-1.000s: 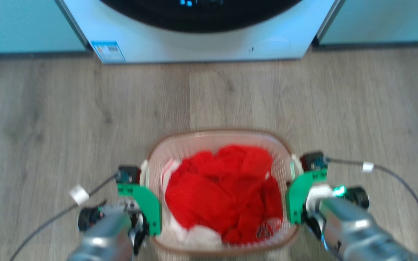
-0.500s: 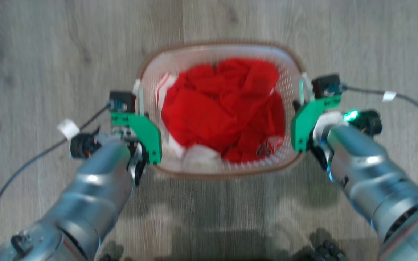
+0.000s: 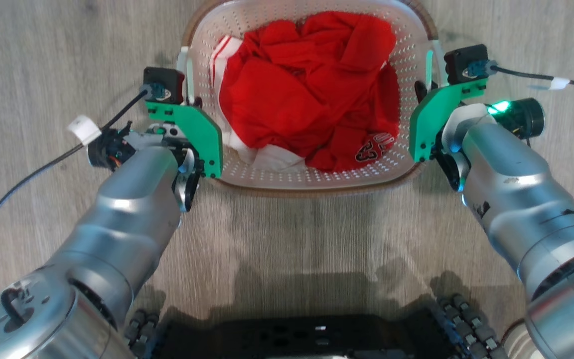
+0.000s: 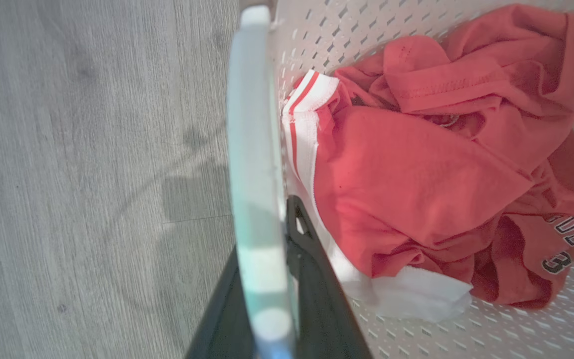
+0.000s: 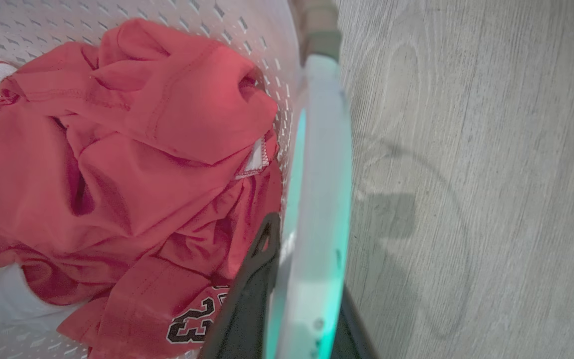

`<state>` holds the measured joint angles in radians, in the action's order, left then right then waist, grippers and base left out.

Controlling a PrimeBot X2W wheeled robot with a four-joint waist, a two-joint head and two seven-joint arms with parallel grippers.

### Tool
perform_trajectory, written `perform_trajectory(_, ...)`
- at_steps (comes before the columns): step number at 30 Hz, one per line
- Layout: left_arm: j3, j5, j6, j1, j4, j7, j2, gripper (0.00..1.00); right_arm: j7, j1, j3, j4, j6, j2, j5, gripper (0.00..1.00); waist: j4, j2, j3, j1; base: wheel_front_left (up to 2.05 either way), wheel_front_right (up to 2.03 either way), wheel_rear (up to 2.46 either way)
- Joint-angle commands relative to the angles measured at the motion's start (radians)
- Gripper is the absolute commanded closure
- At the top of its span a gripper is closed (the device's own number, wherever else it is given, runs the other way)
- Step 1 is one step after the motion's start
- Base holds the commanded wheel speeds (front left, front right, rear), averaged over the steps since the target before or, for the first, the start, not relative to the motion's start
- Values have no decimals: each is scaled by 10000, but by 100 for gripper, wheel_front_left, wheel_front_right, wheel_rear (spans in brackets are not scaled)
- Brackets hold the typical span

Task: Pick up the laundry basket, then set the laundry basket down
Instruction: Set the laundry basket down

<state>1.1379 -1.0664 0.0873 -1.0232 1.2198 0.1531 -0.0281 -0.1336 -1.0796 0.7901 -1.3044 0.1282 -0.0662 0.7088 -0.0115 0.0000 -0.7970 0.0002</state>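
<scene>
Head camera has tipped down, now catching the robot's base point(image 3: 292, 339). Left gripper point(image 4: 262, 234) and right gripper point(image 5: 307, 249) each clamp a handle point(image 4: 252, 149) of the laundry basket point(image 3: 287, 175), red clothes point(image 3: 307, 85) inside, over grey wood floor point(image 3: 43, 50).

Wood floor point(image 3: 33, 45) open on both sides of laundry basket point(image 3: 317, 177), red clothing point(image 3: 297, 85) crowding its inside

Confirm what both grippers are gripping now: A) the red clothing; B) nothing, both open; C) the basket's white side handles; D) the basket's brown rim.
C: the left gripper is shut around the left handle of the laundry basket, the right gripper around the right handle.
</scene>
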Motion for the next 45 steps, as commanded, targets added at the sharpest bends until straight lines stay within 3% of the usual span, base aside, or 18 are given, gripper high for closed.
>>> perform_trajectory(1, 51, 83, 75, -264, -117, 186, -222, 100, -75, 228, 53, 138, 25, 160, -233, 100, -19, 0, -249, -2, 0, 0, 0)
perform_trajectory(27, 567, -183, 166, -555, -140, 288, -221, 100, -129, 122, -799, 137, 25, 160, -1041, 100, 22, 0, -1012, -2, 0, 0, 0)
perform_trajectory(30, 585, -213, 168, -566, -101, 287, -221, 100, -106, 126, -795, 137, 25, 160, -1057, 94, 26, 0, -1012, -2, 0, 0, 0)
perform_trajectory(32, 581, -292, 207, -575, -56, 291, -221, 100, -99, 117, -813, 136, 25, 160, -1097, 80, 29, 0, -1014, -2, 0, 0, 0)
perform_trajectory(34, 583, -340, 227, -574, -35, 299, -221, 100, -110, 110, -850, 136, 25, 160, -1142, 59, 33, 0, -1014, -2, 0, 0, 0)
perform_trajectory(35, 584, -363, 239, -576, -23, 307, -221, 77, -109, 109, -875, 136, 25, 160, -1164, 41, 35, 0, -1012, -2, 0, 0, 0)
perform_trajectory(36, 573, -401, 258, -569, -7, 299, -221, 63, -120, 109, -902, 136, 25, 160, -1185, 4, 39, 0, -1005, -2, 0, 0, 0)
perform_trajectory(38, 549, -499, 276, -529, 21, 211, -221, 46, -160, 120, -965, 136, 25, 160, -1253, 0, 47, 0, -976, -2, 0, 0, 0)
perform_trajectory(39, 542, -538, 286, -517, 29, 192, -221, 17, -189, 126, -1009, 136, 25, 160, -1301, 0, 50, 0, -959, -2, 0, 0, 0)
perform_trajectory(40, 533, -581, 297, -499, 36, 171, -221, 4, -224, 136, -1068, 136, 25, 160, -1361, 0, 51, 0, -938, -2, 0, 0, 0)
perform_trajectory(41, 528, -624, 301, -473, 37, 135, -221, 0, -244, 153, -1130, 136, 25, 160, -1427, 0, 46, 0, -911, -2, 0, 0, 0)
perform_trajectory(45, 542, -730, 326, -405, 55, 135, -221, 0, -384, 132, -1431, 136, 25, 160, -1733, 0, 44, 0, -780, -2, 0, 0, 0)
